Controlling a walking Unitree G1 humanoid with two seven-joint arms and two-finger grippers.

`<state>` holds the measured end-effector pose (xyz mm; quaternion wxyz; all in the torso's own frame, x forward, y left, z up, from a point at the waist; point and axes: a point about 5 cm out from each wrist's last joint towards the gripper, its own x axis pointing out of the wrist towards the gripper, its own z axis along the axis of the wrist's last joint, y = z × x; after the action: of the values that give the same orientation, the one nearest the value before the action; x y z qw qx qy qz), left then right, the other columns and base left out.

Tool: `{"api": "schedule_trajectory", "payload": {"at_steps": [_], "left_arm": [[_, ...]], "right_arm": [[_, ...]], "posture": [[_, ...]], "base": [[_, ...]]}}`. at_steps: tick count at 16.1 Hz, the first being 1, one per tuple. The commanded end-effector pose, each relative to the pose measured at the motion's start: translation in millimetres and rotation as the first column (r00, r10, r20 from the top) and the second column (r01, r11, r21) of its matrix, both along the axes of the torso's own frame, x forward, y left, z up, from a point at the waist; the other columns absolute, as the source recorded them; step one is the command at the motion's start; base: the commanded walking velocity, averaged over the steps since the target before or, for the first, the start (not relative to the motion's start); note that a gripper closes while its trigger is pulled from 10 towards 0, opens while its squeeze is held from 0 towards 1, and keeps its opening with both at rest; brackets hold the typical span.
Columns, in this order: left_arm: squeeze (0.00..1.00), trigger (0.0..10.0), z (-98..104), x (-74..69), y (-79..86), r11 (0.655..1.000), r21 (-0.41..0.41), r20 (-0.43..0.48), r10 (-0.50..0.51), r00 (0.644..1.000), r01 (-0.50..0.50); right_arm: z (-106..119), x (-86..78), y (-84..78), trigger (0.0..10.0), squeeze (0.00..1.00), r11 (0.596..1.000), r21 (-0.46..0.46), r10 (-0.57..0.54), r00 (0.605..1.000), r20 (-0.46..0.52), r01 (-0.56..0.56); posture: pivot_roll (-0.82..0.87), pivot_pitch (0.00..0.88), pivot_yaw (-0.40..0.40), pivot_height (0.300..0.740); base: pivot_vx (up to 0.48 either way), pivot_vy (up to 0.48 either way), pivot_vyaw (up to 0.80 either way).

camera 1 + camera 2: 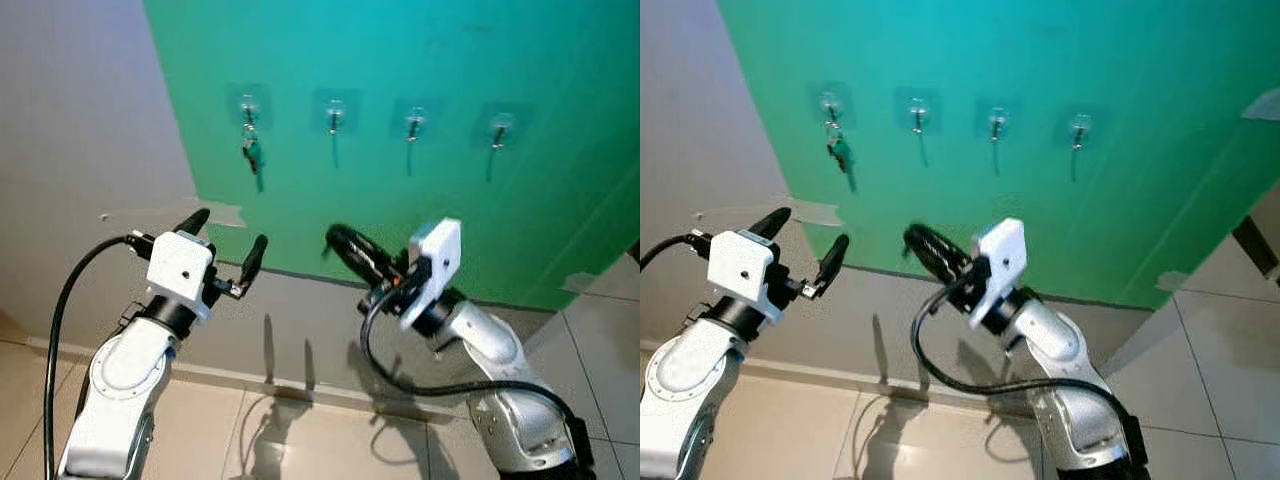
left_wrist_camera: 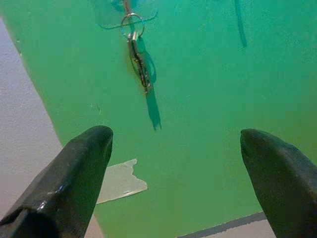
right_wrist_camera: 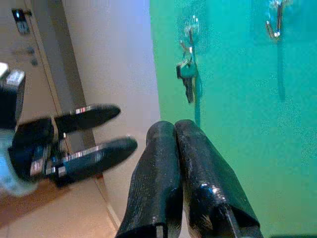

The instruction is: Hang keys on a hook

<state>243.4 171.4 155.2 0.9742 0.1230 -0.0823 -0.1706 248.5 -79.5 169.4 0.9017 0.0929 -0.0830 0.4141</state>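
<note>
One bunch of keys (image 1: 251, 150) is hanging on the leftmost hook (image 1: 247, 108) of a row of four clear-backed hooks on the green wall (image 1: 420, 230). In the left wrist view a silver ring is sitting over the hook and dark, thin key blades are dangling straight down below it; in the right wrist view one key is showing a teal-green head. Its shadow is falling down the wall just beside it. Three other hooks (image 1: 334, 115) (image 1: 414, 122) (image 1: 498, 130) are standing bare to the right. Below the keys, the left gripper (image 1: 226, 250) is pointing up at the wall with its fingers (image 2: 81, 168) spread wide apart, holding nothing. Beside it, the right gripper (image 1: 334, 238) is pointing toward the left one with its fingers (image 3: 163, 163) pressed together, also holding nothing.
</note>
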Motion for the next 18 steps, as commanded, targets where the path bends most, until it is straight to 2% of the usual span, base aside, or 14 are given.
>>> {"api": "schedule_trajectory", "payload": {"at_steps": [1,6,9,11,18], "left_arm": [[0.0,10.0,5,-0.8,-6.2,0.999,-0.006,0.01,-0.036,0.999,0.036],[0.0,10.0,4,-1.3,-13.7,0.998,-0.023,0.002,-0.066,0.998,0.066],[0.0,10.0,5,-1.4,-23.8,0.991,-0.051,-0.003,-0.123,0.992,0.123],[0.0,10.0,7,-3.4,-33.5,0.978,-0.071,-0.007,-0.197,0.98,0.196],[0.0,10.0,13,0.8,-38.4,0.974,-0.07,0.012,-0.216,0.976,0.216]], "right_arm": [[9,4.2,-2.6,10.0,0.0,1.0,0.024,-0.017,1.0,0.014,0.016],[29,21.7,0.7,10.0,0.0,0.996,0.047,-0.072,0.996,0.051,0.07],[36,34.9,3.3,10.0,0.0,0.991,0.042,-0.132,0.99,0.058,0.129],[43,44.1,7.1,10.0,0.0,0.985,0.049,-0.166,0.984,0.057,0.164],[64,60.6,19.7,10.0,0.0,0.974,0.105,-0.204,0.978,0.052,0.198]], "posture": [[0.0,0.031,-0.032,0.74],[0.0,0.035,-0.039,0.74],[0.0,0.036,-0.039,0.74],[0.0,0.037,-0.038,0.74],[0.0,0.049,-0.034,0.74]], "base": [[0.0,0.0,0.0],[0.0,0.0,0.0],[0.0,0.0,0.0],[0.0,0.0,0.0],[0.0,0.0,0.0]]}}
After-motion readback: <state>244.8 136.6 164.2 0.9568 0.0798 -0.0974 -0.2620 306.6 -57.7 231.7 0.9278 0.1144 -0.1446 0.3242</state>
